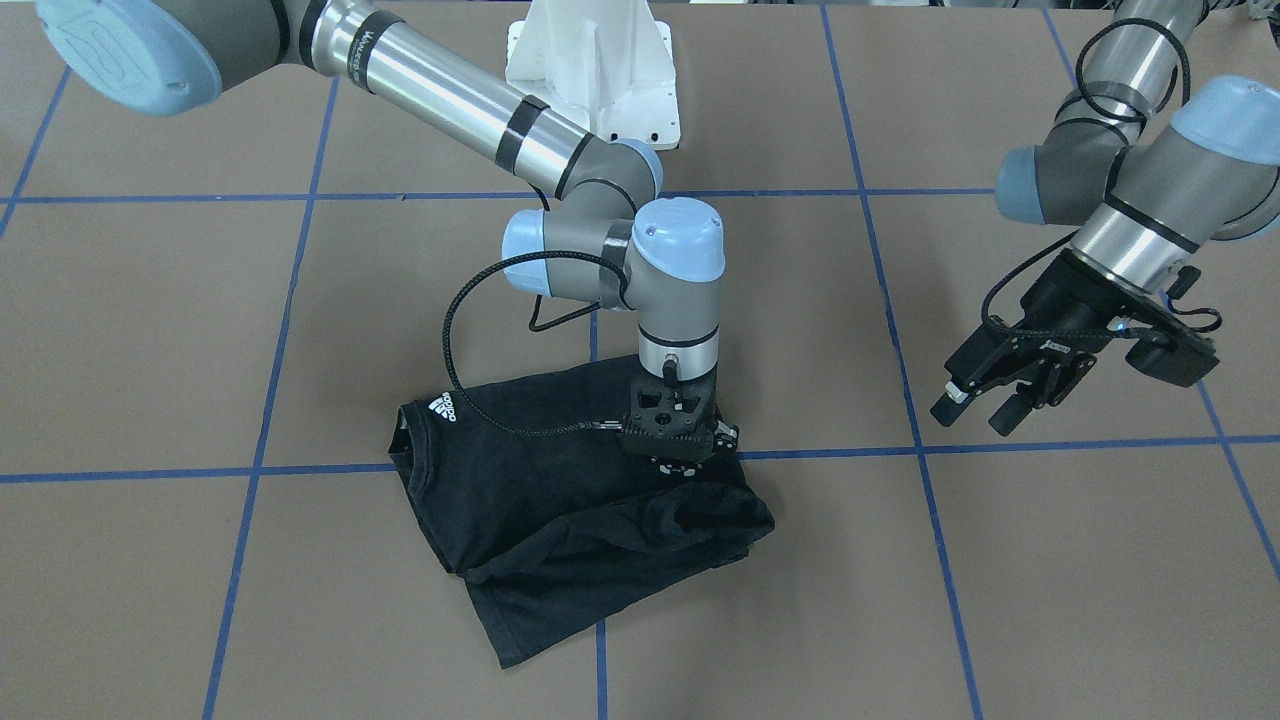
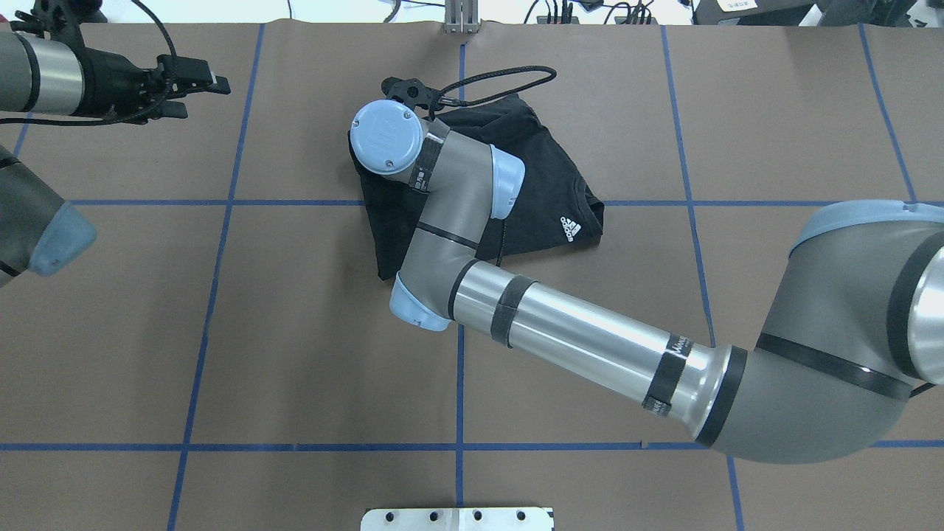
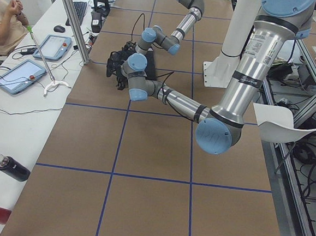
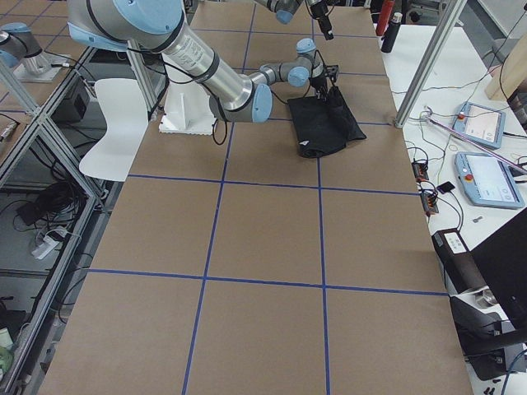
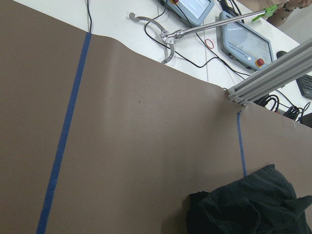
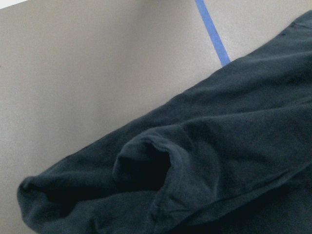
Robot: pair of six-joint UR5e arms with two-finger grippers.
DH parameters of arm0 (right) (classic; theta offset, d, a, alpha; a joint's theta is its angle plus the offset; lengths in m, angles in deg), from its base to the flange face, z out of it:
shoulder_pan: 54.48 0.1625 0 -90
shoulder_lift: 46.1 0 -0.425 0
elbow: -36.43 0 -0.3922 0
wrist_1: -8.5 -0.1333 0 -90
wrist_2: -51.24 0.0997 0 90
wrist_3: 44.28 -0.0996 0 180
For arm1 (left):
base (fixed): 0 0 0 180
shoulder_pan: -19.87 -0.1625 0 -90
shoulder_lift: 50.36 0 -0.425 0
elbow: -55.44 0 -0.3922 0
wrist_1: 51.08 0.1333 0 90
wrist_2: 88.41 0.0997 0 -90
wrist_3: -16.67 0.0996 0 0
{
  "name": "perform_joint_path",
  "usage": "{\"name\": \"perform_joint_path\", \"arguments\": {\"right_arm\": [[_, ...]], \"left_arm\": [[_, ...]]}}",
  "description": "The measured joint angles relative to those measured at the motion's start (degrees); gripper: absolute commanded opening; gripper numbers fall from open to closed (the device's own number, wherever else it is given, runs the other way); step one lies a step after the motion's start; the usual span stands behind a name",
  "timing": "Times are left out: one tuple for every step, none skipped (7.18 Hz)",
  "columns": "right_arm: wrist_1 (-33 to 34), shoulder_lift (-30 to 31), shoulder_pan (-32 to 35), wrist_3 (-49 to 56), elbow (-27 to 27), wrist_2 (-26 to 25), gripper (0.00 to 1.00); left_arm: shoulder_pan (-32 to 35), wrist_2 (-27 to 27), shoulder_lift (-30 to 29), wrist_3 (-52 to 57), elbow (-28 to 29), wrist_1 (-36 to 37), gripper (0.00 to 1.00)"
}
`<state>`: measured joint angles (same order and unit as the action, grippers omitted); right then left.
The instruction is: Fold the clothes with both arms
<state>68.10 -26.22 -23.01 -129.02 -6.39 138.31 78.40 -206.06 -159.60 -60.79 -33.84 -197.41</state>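
Note:
The black T-shirt [image 1: 560,520] lies bunched and partly folded on the brown table, its small white logo [image 1: 443,407] facing up by the collar. The front print is hidden. The shirt also shows in the overhead view [image 2: 546,169] and the right wrist view [image 6: 219,146], where a sleeve opening gapes. My right gripper [image 1: 682,465] points straight down and presses onto the shirt's edge; its fingers are buried in cloth, so I cannot tell its state. My left gripper [image 1: 975,418] is open and empty. It hovers above bare table, far from the shirt, and shows in the overhead view [image 2: 206,99].
Blue tape lines [image 1: 600,470] grid the table. The white pedestal base [image 1: 600,70] stands behind the shirt. Beyond the table's far edge are an aluminium post [image 3: 72,24], tablets [image 3: 19,74], bottles [image 3: 11,168] and a seated operator [image 3: 4,18].

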Motion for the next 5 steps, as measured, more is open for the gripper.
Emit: {"name": "perform_joint_path", "arguments": {"right_arm": [[-3.74,-1.85,0.48,-3.41,4.05,-2.85,0.00],[-7.93,-4.05,0.94,-7.89,9.04,-7.34,0.00],[-10.65,-5.81,1.65,-11.56,12.40,-10.56,0.00],[-11.87,-7.05,2.31,-14.43,13.81,-12.41,0.00],[-12.32,-7.87,2.93,-16.08,13.58,-12.35,0.00]], "left_arm": [[0.05,-0.01,0.03,0.02,-0.04,0.09,1.00],[0.07,0.07,0.32,-0.01,-0.29,0.18,1.00],[0.09,0.18,1.06,-0.09,-1.12,0.30,1.00],[0.08,0.26,2.08,-0.13,-2.43,0.37,1.00],[0.07,0.30,2.84,-0.14,-3.45,0.41,1.00]]}}
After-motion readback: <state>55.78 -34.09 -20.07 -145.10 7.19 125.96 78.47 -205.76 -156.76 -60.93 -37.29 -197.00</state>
